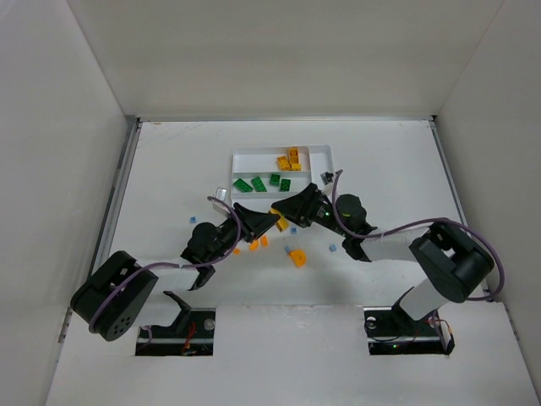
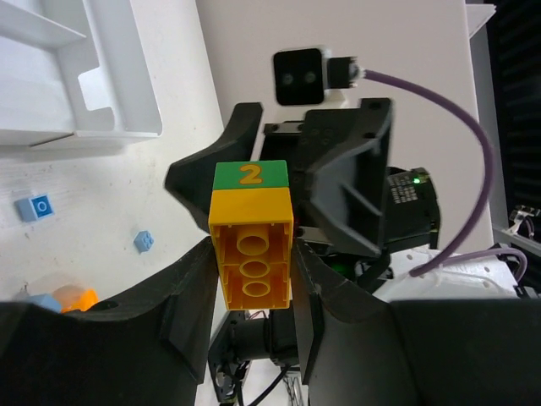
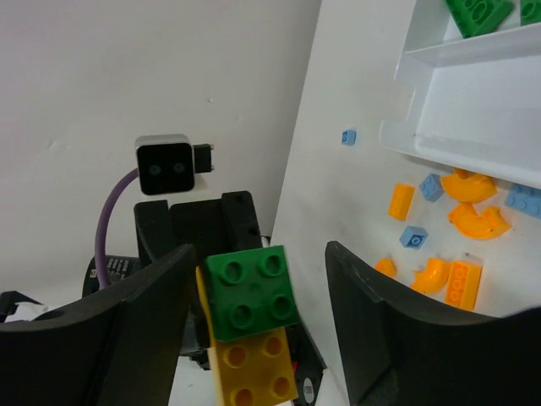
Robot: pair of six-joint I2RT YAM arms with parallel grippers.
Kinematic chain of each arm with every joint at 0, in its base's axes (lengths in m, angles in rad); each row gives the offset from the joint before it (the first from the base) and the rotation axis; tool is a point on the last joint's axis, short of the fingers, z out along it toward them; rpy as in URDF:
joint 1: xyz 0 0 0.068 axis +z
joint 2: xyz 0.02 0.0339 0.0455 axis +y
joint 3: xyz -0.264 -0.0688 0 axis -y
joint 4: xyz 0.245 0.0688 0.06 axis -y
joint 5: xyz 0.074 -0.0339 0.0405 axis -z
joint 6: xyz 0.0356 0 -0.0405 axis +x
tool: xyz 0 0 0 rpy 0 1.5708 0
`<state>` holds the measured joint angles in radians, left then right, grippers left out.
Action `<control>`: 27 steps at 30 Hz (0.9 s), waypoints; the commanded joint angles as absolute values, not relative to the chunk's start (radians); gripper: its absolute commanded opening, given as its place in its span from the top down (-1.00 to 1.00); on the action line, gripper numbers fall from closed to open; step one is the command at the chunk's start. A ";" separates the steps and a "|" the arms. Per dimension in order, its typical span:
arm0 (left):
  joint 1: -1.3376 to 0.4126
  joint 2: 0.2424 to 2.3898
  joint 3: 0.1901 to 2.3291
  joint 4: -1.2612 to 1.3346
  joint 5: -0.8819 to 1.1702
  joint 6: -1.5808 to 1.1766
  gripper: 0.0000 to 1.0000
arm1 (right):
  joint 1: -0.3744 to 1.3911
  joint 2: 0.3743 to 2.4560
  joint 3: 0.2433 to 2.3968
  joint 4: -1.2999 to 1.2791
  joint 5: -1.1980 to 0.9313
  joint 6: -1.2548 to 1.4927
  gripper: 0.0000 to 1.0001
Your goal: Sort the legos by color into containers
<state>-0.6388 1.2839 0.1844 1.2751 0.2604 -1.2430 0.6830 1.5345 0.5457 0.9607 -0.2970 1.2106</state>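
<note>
The left jaws are clamped on the sides of the yellow brick (image 2: 252, 254), just in front of the tray (image 1: 245, 156). A green piece (image 2: 249, 174) caps its far end. The right jaws stand wide open on either side of that green piece, without touching it.

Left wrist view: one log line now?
left gripper shut on yellow plastic brick with green cap | right gripper open around it

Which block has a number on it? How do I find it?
Look at the white tray's near edge, where the left gripper pinches a yellow brick with a green piece stuck on. It's the only two-colour block, and its green end shows a yellow 2.
</note>
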 commanded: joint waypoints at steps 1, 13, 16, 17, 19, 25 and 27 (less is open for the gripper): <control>-0.634 1.244 0.215 1.514 0.259 -1.241 0.55 | 0.689 1.560 0.526 1.149 -0.325 1.281 -0.33; -0.617 1.233 0.204 1.514 0.261 -1.243 0.55 | 0.686 1.543 0.489 1.189 -0.288 1.296 -0.19; -0.614 1.236 0.210 1.514 0.264 -1.247 0.55 | 0.689 1.534 0.479 1.198 -0.278 1.296 -0.09; -0.613 1.236 0.215 1.514 0.267 -1.249 0.55 | 0.689 1.534 0.479 1.198 -0.273 1.296 -0.08; -0.614 1.233 0.215 1.514 0.264 -1.246 0.55 | 0.689 1.536 0.476 1.207 -0.270 1.296 -0.05; -0.617 1.236 0.213 1.514 0.261 -1.249 0.56 | 0.685 1.543 0.471 1.281 -0.265 1.310 0.12; -0.619 1.232 0.207 1.514 0.256 -1.246 0.56 | 0.679 1.545 0.469 1.293 -0.265 1.319 0.14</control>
